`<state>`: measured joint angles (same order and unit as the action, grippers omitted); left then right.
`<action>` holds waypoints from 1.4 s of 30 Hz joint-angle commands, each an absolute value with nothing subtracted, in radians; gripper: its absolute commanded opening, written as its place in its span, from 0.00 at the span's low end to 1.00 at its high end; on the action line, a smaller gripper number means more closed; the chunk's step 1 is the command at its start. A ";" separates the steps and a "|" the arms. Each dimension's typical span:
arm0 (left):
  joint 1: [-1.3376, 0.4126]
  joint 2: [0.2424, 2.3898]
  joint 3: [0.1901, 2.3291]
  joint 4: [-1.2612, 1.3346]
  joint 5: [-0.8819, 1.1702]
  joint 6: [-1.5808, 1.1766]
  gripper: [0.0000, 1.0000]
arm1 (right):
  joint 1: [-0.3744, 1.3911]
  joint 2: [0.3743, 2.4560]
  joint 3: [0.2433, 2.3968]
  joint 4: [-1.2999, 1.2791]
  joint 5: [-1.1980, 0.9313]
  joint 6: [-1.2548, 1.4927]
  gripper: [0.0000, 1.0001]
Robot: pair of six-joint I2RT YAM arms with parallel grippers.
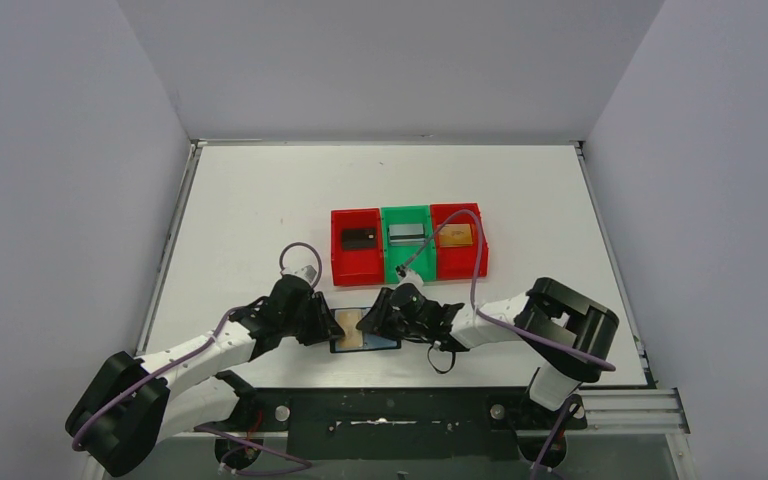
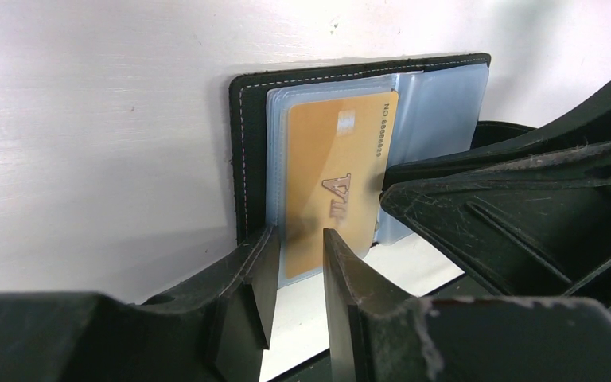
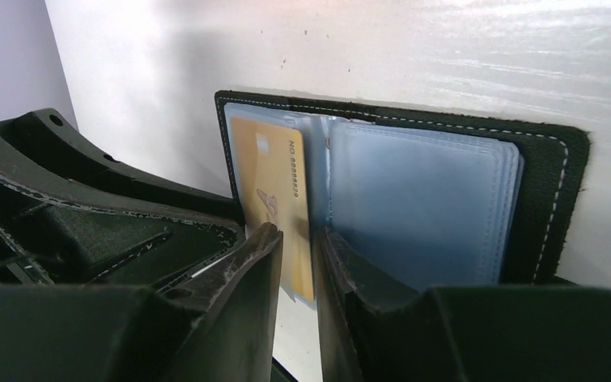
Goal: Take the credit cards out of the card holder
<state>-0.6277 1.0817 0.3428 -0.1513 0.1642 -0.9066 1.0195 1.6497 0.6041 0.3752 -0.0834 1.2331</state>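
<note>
The black card holder lies open on the table at the near edge, its bluish-grey pockets facing up. A gold credit card sits in the left-hand pocket. My left gripper comes in from the left, jaws a narrow gap apart over the card's near end, one finger on the holder's stitched edge. My right gripper comes in from the right, jaws also slightly apart at the card's inner edge beside the fold. Table shows through both gaps. From above, the left gripper and right gripper nearly meet.
Behind the holder stands a row of bins: a red bin with a black card, a green bin with a silver-grey card, a red bin with a gold card. A purple cable arches over the right bin.
</note>
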 commanded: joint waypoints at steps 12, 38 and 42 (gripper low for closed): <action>-0.633 1.087 0.350 -0.115 0.153 -0.901 0.24 | 0.999 1.658 0.575 0.476 -0.099 1.271 0.06; -0.633 1.054 0.484 -0.194 0.136 -0.860 0.34 | 0.971 1.634 0.528 0.490 -0.118 1.293 0.15; -0.634 1.068 0.518 -0.178 0.135 -0.839 0.36 | 0.971 1.624 0.529 0.470 -0.103 1.287 0.21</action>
<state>-0.6281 1.0775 0.4503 -0.2054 0.1452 -0.8791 0.9756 1.6379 0.5213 0.4713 -0.1284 1.2900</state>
